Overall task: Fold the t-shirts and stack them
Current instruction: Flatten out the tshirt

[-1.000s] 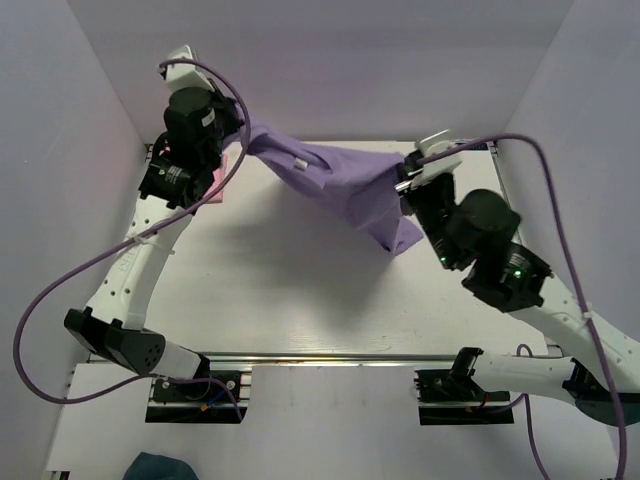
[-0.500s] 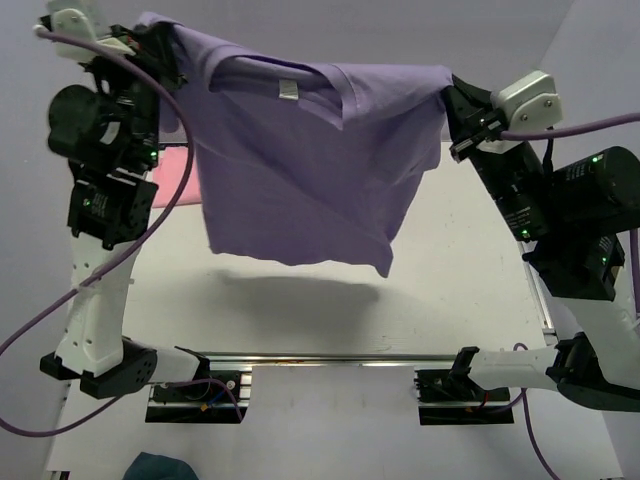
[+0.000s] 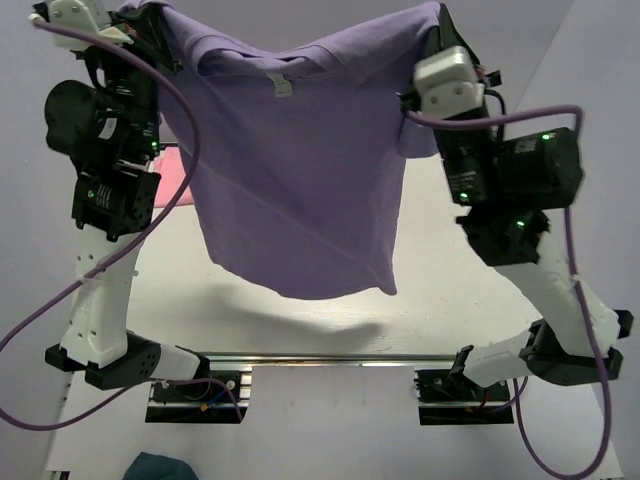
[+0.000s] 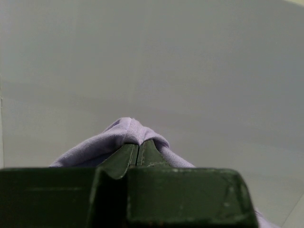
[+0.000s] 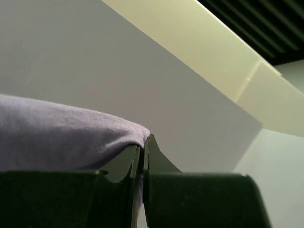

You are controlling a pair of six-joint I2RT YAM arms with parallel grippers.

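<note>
Both arms are reaching high, and in the overhead view the lavender t-shirt (image 3: 290, 170) is hanging spread between them, clear of the table (image 3: 450, 290). The left gripper (image 4: 137, 149), up at about eleven o'clock, is pinching one shoulder of the shirt. Its wrist camera is showing the two fingers (image 4: 124, 160) pressed together, with a hump of purple cloth bulging over their tips. The right gripper (image 5: 142, 147), at about one o'clock, is clamping the other shoulder the same way, the cloth bunching at the nine o'clock side of its closed tips. The neckline is sagging between the two holds with the small white label (image 3: 280, 85) showing near twelve o'clock. The body is draping toward six o'clock, its hem reaching furthest at the corner nearer the right arm. The pink t-shirt (image 3: 178, 170) is peeking out at nine o'clock, just beside the left arm and partly hidden behind the hanging cloth. I cannot tell whether it is folded.
</note>
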